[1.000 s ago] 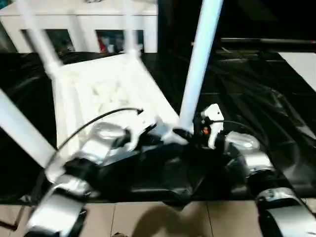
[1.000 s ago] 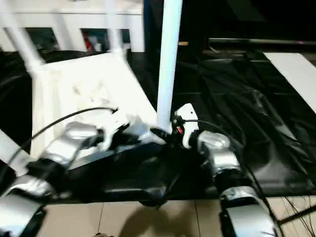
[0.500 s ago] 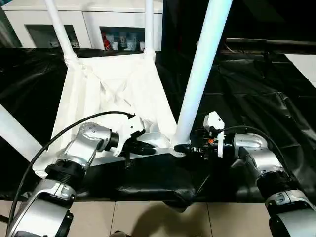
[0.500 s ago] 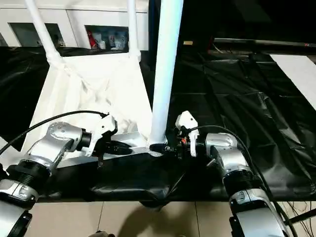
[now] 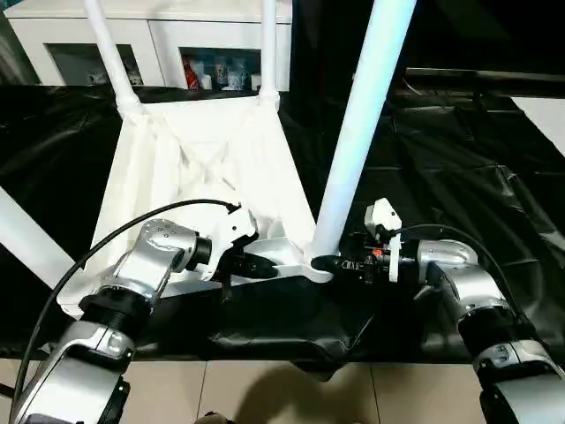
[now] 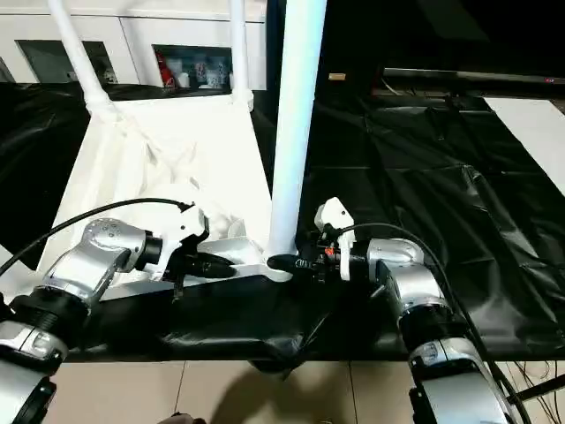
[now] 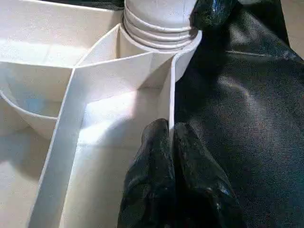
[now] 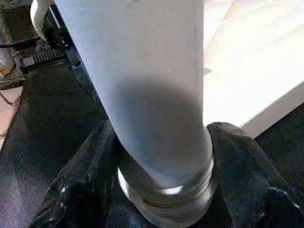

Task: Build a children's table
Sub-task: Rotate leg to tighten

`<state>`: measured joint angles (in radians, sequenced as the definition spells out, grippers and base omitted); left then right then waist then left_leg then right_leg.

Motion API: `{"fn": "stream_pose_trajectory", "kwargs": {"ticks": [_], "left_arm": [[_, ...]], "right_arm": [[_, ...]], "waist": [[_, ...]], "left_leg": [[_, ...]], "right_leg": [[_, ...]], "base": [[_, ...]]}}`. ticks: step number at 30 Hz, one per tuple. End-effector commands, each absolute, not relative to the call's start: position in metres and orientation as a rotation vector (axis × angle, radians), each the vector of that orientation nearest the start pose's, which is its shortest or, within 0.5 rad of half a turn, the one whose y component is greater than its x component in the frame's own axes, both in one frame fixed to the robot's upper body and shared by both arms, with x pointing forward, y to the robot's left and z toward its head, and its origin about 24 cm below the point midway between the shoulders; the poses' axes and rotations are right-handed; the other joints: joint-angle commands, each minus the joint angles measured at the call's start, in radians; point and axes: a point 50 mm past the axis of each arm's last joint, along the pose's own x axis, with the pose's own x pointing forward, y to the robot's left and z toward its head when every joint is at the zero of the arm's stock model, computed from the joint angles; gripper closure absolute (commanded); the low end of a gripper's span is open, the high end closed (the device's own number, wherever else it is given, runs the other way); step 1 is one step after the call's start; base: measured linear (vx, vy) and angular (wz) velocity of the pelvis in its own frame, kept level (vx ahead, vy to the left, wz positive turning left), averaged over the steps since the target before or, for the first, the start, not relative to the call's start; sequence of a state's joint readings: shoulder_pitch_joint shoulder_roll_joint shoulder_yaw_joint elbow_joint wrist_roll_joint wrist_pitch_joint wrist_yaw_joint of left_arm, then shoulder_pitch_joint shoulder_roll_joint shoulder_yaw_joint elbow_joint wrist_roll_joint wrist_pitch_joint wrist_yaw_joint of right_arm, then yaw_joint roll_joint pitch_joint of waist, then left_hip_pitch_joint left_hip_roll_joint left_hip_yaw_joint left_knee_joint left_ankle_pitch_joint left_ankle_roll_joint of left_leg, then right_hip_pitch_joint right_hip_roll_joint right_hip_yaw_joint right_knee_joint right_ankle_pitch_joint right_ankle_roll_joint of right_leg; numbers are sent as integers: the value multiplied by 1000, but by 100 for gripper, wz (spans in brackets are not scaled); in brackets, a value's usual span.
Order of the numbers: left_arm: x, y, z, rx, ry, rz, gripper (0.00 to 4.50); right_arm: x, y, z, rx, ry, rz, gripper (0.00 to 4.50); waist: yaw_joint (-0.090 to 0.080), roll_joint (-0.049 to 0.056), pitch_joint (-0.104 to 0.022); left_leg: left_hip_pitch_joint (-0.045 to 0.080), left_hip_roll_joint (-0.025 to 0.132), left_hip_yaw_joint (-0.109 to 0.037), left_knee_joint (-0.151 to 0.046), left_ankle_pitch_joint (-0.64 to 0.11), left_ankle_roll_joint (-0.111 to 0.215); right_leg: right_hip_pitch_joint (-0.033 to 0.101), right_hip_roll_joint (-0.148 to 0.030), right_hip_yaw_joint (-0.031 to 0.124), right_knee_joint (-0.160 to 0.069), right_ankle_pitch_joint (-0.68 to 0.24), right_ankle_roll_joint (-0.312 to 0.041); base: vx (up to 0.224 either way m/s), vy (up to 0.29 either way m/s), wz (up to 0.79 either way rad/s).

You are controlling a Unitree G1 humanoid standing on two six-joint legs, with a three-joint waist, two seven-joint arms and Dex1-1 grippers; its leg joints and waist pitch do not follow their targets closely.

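Observation:
The children's table lies upside down on black sheeting, its white ribbed tabletop (image 5: 194, 168) facing up. Legs stand in the sockets: two at the far corners (image 5: 110, 53) (image 5: 267, 44), one at the near left (image 5: 26, 238), and a tall leg (image 5: 357, 132) at the near right corner. My left gripper (image 5: 265, 265) is shut on the tabletop's thin rim wall (image 7: 169, 109) just beside that corner socket. My right gripper (image 5: 322, 263) reaches in from the right. Its fingers (image 8: 90, 180) sit on both sides of the leg's base (image 8: 161, 156), against it.
A white cabinet (image 5: 168, 26) with glass doors stands behind the table. Crinkled black sheeting (image 5: 459, 168) covers the work surface. Tiled floor (image 5: 291, 393) shows at the near edge. A white panel (image 5: 547, 110) lies at the far right.
The head views have shifted and steadied, so the camera moved. My right gripper's fingers have drawn in around the near right leg's base. The left gripper keeps its hold on the rim.

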<state>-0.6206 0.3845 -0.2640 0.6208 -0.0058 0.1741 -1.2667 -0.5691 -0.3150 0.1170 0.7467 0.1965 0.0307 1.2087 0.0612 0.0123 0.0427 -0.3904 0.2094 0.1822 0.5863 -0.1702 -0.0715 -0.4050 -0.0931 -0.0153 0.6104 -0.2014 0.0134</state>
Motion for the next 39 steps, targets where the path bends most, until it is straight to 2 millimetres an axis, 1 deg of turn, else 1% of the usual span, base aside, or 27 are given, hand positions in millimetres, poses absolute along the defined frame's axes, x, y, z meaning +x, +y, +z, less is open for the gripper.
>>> {"fn": "stream_pose_trajectory", "kwargs": {"ticks": [1, 2, 3, 4, 5, 6, 9, 10, 11, 14, 15, 16, 17, 18, 20, 21, 22, 23, 26, 27, 28, 29, 32, 34, 35, 38, 39], "left_arm": [[324, 134, 54, 301, 480, -1270, 450], [329, 129, 52, 302, 470, -1191, 450], [335, 123, 49, 302, 460, -1111, 450], [337, 121, 49, 300, 460, -1094, 450], [340, 115, 47, 291, 461, -1051, 450], [342, 111, 46, 280, 464, -1019, 450], [352, 92, 45, 233, 454, -881, 450], [353, 90, 45, 230, 451, -866, 450], [355, 84, 46, 228, 443, -836, 450], [358, 76, 47, 232, 427, -789, 450], [359, 74, 48, 243, 419, -783, 450], [359, 73, 48, 244, 418, -783, 450], [359, 72, 48, 252, 416, -791, 450], [359, 71, 48, 260, 415, -807, 450], [358, 71, 48, 277, 416, -834, 450], [356, 73, 47, 295, 416, -873, 450], [356, 74, 47, 296, 416, -876, 450], [355, 74, 47, 302, 417, -892, 450], [351, 80, 45, 311, 433, -957, 450], [348, 84, 44, 323, 448, -984, 450], [346, 88, 43, 338, 459, -1013, 450], [344, 92, 42, 350, 469, -1042, 450], [338, 103, 42, 383, 488, -1125, 450], [335, 107, 43, 391, 494, -1162, 450], [333, 112, 45, 395, 496, -1193, 450], [328, 121, 50, 406, 488, -1277, 450], [326, 124, 53, 407, 486, -1319, 450]], "right_arm": [[319, -142, 31, -67, 342, 1144, 194], [325, -141, 25, -71, 350, 1021, 194], [331, -140, 20, -74, 359, 897, 194], [332, -139, 19, -64, 357, 867, 194], [335, -136, 17, -31, 352, 787, 195], [337, -135, 15, 2, 353, 733, 195], [343, -131, 9, 74, 371, 506, 196], [344, -131, 9, 86, 374, 465, 196], [347, -130, 9, 106, 371, 386, 196], [352, -124, 13, 145, 357, 292, 196], [355, -119, 15, 136, 345, 285, 196], [355, -119, 15, 134, 344, 284, 196], [356, -115, 17, 115, 333, 302, 196], [357, -111, 20, 94, 314, 329, 196], [357, -105, 25, 70, 269, 399, 196], [356, -102, 32, 94, 213, 507, 196], [355, -101, 33, 98, 207, 517, 140], [355, -102, 35, 101, 194, 535, 126], [354, -114, 41, 66, 159, 605, 126], [354, -121, 44, 40, 152, 651, 100], [352, -126, 46, 18, 160, 701, 100], [350, -130, 46, -16, 172, 750, 89], [342, -140, 48, -110, 194, 919, 88], [338, -143, 50, -138, 191, 981, 88], [336, -145, 50, -156, 198, 1016, 88], [331, -149, 51, -189, 221, 1103, 88], [328, -150, 50, -199, 234, 1150, 88]], "waist": [[-1, -10, -65], [-3, -9, -63], [-14, -8, -53], [-14, -8, -53], [-20, -9, -55], [-22, -9, -55], [-27, -10, -55], [-29, -9, -58], [-26, -4, -59], [-28, -5, -62], [-27, 4, -66], [-27, 6, -67], [-27, 3, -69], [-27, 3, -69], [-27, 6, -69], [-24, 5, -69], [-25, 4, -68], [-23, 3, -68], [-23, 1, -66], [-24, 0, -64], [-26, -3, -63], [-25, -1, -64], [-26, 1, -66], [-23, 2, -66], [-21, 6, -67], [-18, 5, -67], [-16, 3, -65]], "left_leg": [[21, 12, 11, -59, -139, 90], [22, 14, 11, -60, -145, 85], [23, 10, 9, -68, -202, 54], [23, 10, 9, -68, -202, 54], [31, 9, 5, -71, -263, 3], [27, 7, 3, -74, -264, -4], [28, 6, 3, -73, -266, -6], [26, 3, 4, -72, -253, -2], [23, 3, 3, -72, -241, 6], [21, 1, 3, -69, -219, 16], [23, 3, 3, -67, -198, 27], [20, 2, 3, -65, -185, 31], [17, 0, 3, -64, -168, 41], [15, 0, 3, -63, -164, 45], [17, 1, 4, -62, -166, 59], [19, 2, 5, -62, -181, 72], [17, 2, 6, -61, -183, 77], [16, 2, 6, -61, -180, 83], [15, 4, 5, -63, -189, 88], [16, 5, 4, -65, -198, 85], [14, 5, 4, -65, -200, 86], [15, 7, 3, -64, -204, 86], [15, 9, 4, -61, -185, 95], [16, 10, 7, -59, -167, 105], [18, 10, 7, -58, -161, 108], [18, 12, 7, -59, -166, 109], [18, 12, 8, -60, -182, 105]], "right_leg": [[48, -23, 8, -51, 14, -294], [45, -26, 10, -52, 3, -293], [39, -27, 11, -65, -93, -280], [39, -27, 11, -65, -93, -280], [40, -31, 14, -74, -235, -243], [42, -29, 14, -77, -253, -225], [37, -27, 15, -80, -247, -212], [39, -26, 15, -81, -237, -207], [41, -26, 14, -81, -215, -208], [42, -24, 13, -77, -164, -215], [43, -23, 11, -74, -109, -224], [45, -23, 11, -71, -82, -230], [48, -22, 8, -67, -40, -239], [49, -23, 8, -66, -31, -241], [49, -24, 8, -66, -13, -250], [51, -24, 7, -68, -20, -255], [52, -24, 8, -68, -20, -257], [53, -24, 8, -68, -23, -259], [53, -26, 7, -69, -47, -257], [53, -26, 6, -71, -72, -255], [54, -25, 6, -72, -81, -253], [54, -26, 6, -71, -88, -255], [53, -25, 7, -66, -51, -268], [52, -23, 7, -61, -4, -283], [51, -22, 7, -59, 14, -293], [52, -22, 5, -57, 18, -302], [51, -21, 5, -59, -5, -302]], "base": [[0, 0, 0], [0, 0, 0], [0, 0, 0], [0, 0, 0], [0, 0, 0], [-50, 0, 0], [0, 0, 0], [0, 0, 0], [0, 0, 0], [0, 0, 0], [0, 0, 0], [0, 0, 0], [0, 0, 0], [0, 0, 0], [0, 0, 0], [0, 0, 0], [0, 0, 0], [0, 0, 0], [0, 0, 0], [0, 0, 0], [0, 0, 0], [0, 0, 0], [0, 0, 0], [0, 0, 0], [0, 0, 0], [0, 0, 0], [0, 0, 0]]}}
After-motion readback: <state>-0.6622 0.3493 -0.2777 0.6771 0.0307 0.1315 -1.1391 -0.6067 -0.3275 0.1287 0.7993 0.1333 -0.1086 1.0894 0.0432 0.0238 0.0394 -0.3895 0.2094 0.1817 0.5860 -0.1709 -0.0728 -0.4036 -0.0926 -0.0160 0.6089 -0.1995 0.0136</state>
